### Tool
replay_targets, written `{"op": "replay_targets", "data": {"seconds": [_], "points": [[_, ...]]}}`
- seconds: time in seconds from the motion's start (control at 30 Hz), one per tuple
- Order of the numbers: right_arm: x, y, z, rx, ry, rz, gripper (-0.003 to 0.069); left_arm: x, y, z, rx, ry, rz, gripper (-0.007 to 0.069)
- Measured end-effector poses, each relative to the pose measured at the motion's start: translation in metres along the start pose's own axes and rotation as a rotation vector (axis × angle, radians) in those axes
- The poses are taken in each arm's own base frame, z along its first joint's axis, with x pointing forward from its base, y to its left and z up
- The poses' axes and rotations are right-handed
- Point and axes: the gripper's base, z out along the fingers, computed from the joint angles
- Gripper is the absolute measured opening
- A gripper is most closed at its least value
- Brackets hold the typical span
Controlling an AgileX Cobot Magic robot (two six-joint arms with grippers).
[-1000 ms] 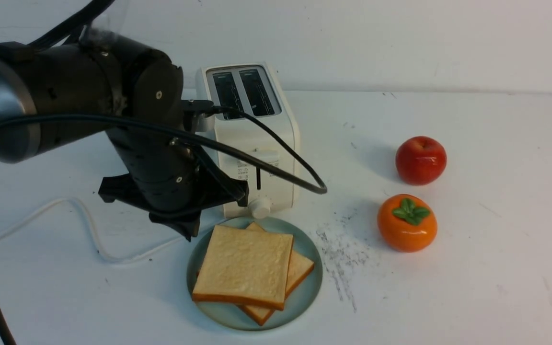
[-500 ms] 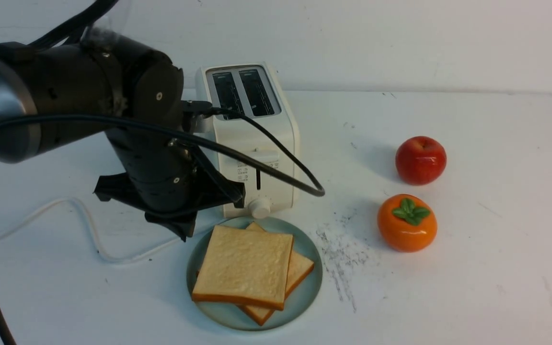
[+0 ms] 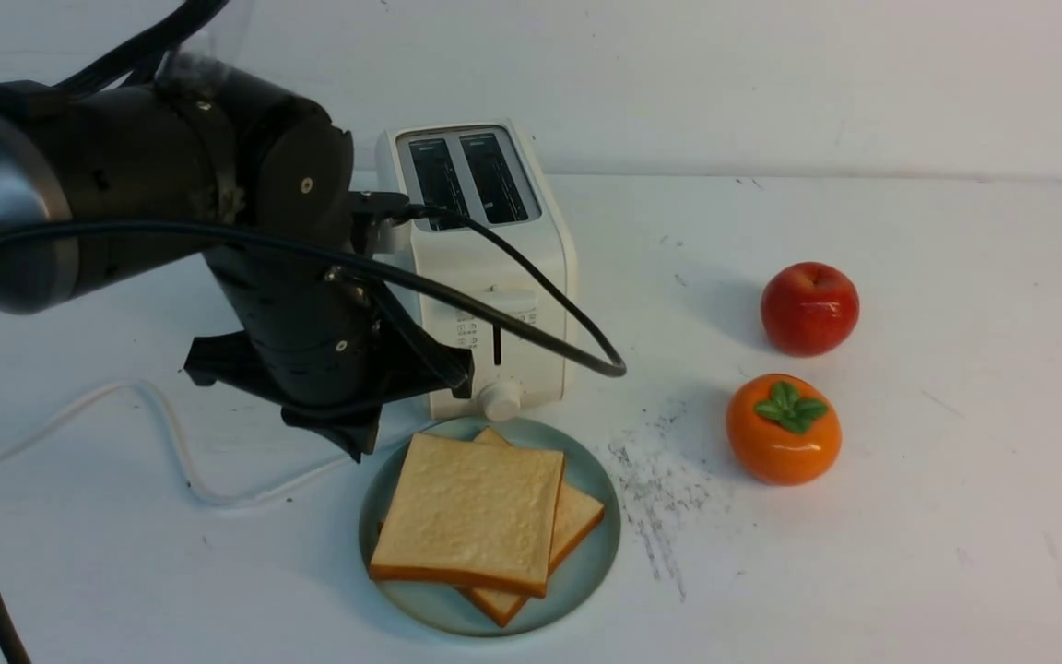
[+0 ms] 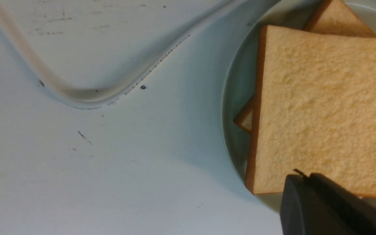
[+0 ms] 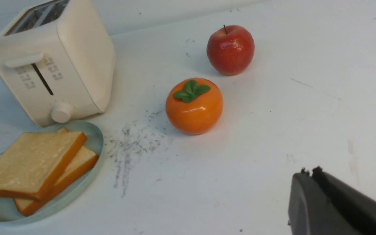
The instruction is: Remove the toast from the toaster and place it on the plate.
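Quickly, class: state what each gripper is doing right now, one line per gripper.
Left gripper: closed, holding nothing, above the plate.
Right gripper: closed, holding nothing.

The toaster (image 3: 485, 267) is cream-white, with two dark slots on top, small grey icons and a dark slit on its front. Its cord (image 3: 162, 433) is white with fine grey print. The plate (image 3: 586, 553) is pale blue-green. The two toast slices (image 3: 471, 512) are golden yellow with orange-brown crusts. The apple (image 3: 809, 308) is glossy red; the persimmon (image 3: 783, 429) is bright orange with green leaves. The bench (image 3: 909, 516) is white, smudged with grey-black specks. The left arm (image 3: 218, 231) is black, its fingers (image 4: 321, 205) black too
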Motion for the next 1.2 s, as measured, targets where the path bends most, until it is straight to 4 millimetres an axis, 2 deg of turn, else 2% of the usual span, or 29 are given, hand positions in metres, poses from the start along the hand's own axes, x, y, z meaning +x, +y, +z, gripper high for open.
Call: {"op": "replay_targets", "data": {"seconds": [0.1, 0.17, 0.4, 0.53, 0.63, 0.8, 0.87, 0.93, 0.97, 1.03, 1.13, 1.2], "points": [[0.008, -0.004, 0.002, 0.027, 0.006, -0.048, 0.0012, 0.0, 0.0, 0.0, 0.002, -0.003, -0.001, -0.0014], [0.02, -0.01, 0.007, 0.067, 0.036, -0.105, 0.0012, -0.001, -0.001, 0.0, 0.007, -0.013, -0.001, -0.0014], [0.043, -0.019, 0.015, 0.129, 0.1, -0.114, 0.002, -0.002, -0.002, 0.0, 0.017, -0.023, 0.03, -0.0013], [0.044, -0.02, 0.017, 0.143, 0.074, -0.11, 0.0022, -0.001, -0.003, -0.005, 0.044, -0.024, 0.078, -0.0013], [0.044, -0.02, 0.017, 0.144, 0.062, -0.109, 0.0026, 0.0, -0.002, -0.017, 0.062, -0.052, 0.103, -0.0013], [0.043, -0.02, 0.018, 0.141, 0.046, -0.111, 0.0033, 0.012, 0.009, -0.081, 0.113, -0.198, 0.141, -0.0013], [0.043, -0.02, 0.018, 0.141, 0.046, -0.111, 0.0033, 0.017, 0.015, -0.099, 0.118, -0.239, 0.143, -0.0013], [0.044, -0.02, 0.018, 0.141, 0.046, -0.111, 0.0033, 0.033, 0.029, -0.141, 0.13, -0.336, 0.146, -0.0013], [0.044, -0.02, 0.018, 0.141, 0.046, -0.111, 0.0033, 0.034, 0.03, -0.144, 0.13, -0.343, 0.146, -0.0013], [0.044, -0.02, 0.018, 0.14, 0.043, -0.111, 0.0036, 0.056, 0.046, -0.178, 0.137, -0.425, 0.144, -0.0013], [0.044, -0.02, 0.018, 0.14, 0.043, -0.111, 0.0038, 0.074, 0.056, -0.192, 0.147, -0.457, 0.139, -0.0013], [0.044, -0.02, 0.018, 0.14, 0.043, -0.111, 0.0042, 0.105, 0.073, -0.203, 0.164, -0.489, 0.132, -0.0013]]}}
